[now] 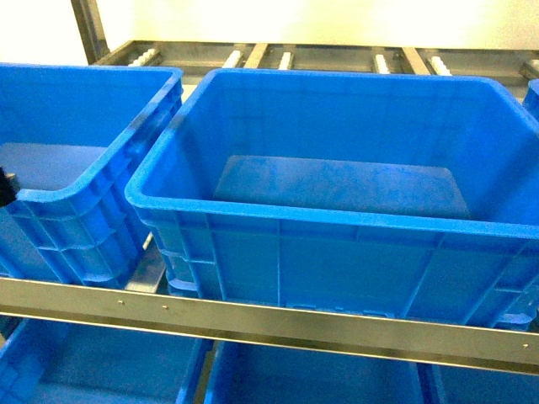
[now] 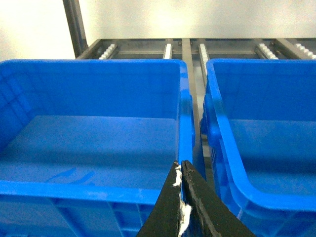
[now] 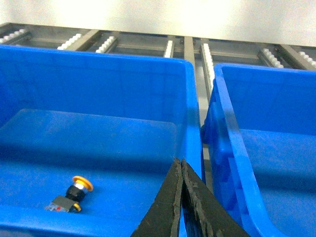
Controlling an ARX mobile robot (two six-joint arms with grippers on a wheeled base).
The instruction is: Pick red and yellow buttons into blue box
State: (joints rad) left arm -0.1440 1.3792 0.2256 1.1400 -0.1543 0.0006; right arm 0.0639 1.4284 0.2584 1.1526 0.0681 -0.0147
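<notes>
The head view looks down on a large blue box (image 1: 337,210) in the middle of a metal rack, its floor bare as far as this angle shows. A second blue crate (image 1: 76,168) stands just to its left, their rims close together. A grey front rail (image 1: 269,320) runs across below them, and more blue bins (image 1: 312,374) sit on the level beneath. White rollers (image 1: 286,61) line the rack tracks behind the crates. A dark shape at the far left edge may be part of the left arm, but it is too small to tell.

From the left wrist, the left gripper (image 2: 181,182) rises from the bottom edge with its black fingers pressed together, holding nothing; whitish scuffs mark their inner edges. It sits over the near rim of a blue crate, beside the narrow gap to the neighbouring crate on the right. Both crates look bare inside.

From the right wrist, the right gripper (image 3: 180,185) likewise has its fingers together, with nothing between them, poised over the near right corner of a crate. On that crate's floor, toward the lower left, the yellow button (image 3: 70,194) lies on its side, cap up and to the right, switch block down and to the left. The red button is not visible in any view.
</notes>
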